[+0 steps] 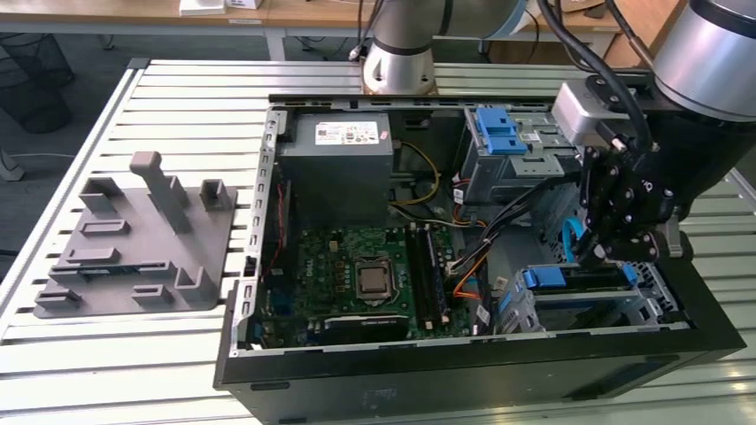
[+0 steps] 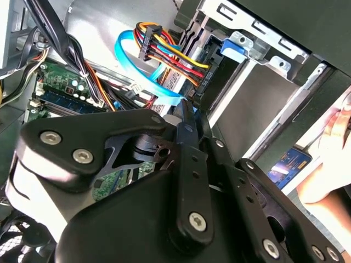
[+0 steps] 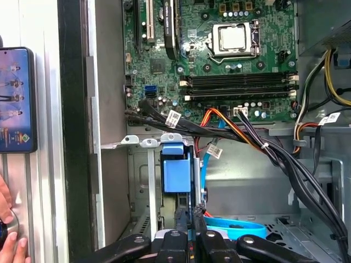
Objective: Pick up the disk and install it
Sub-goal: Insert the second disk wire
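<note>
The disk point(image 1: 585, 292) lies inside the drive cage point(image 1: 656, 305) at the exterior view's right, near corner of the open computer case. Only a narrow strip with a blue rail shows; the cage hides the rest. A blue latch piece point(image 1: 546, 276) caps the cage's end and also shows in the first wrist view point(image 3: 176, 167). My gripper point(image 1: 597, 257) hangs just above the cage with its fingers together and a blue flat cable between them. In both wrist views the gripper point(image 3: 190, 212) point(image 2: 189, 112) points at the slot beside that latch.
Coloured power wires point(image 2: 175, 57) and the rest of the blue flat cable point(image 3: 233, 226) run close to the fingers. The motherboard point(image 1: 366, 274) and grey power supply point(image 1: 343, 146) fill the case. A grey fixture point(image 1: 130, 248) stands on the slatted table. A person's hand point(image 3: 8, 244) and phone point(image 3: 16, 98) lie beside the case.
</note>
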Available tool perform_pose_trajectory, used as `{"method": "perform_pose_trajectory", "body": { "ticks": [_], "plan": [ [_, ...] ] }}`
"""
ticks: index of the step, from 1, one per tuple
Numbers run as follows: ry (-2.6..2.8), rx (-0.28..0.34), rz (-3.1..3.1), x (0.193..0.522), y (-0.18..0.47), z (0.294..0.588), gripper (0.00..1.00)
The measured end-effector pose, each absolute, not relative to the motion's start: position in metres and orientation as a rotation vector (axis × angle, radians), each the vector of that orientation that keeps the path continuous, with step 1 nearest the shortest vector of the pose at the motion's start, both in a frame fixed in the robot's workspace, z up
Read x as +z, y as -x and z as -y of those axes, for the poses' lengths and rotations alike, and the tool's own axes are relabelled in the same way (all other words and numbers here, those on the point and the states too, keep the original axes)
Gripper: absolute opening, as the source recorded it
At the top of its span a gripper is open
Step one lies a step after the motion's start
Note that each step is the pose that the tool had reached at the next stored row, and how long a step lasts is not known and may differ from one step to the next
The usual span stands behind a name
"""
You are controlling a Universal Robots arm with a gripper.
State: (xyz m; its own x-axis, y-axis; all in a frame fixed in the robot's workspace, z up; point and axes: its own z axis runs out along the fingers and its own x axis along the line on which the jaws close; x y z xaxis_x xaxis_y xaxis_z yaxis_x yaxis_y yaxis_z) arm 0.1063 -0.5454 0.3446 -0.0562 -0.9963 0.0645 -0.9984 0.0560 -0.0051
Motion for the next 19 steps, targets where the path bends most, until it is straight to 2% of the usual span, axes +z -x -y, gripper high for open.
{"method": "perform_pose_trajectory", "body": {
  "ticks": [19],
  "plan": [
    [-2.131,0.066,2.255,0.3375,-0.1064,0.5472,0.16]
  ]
}}
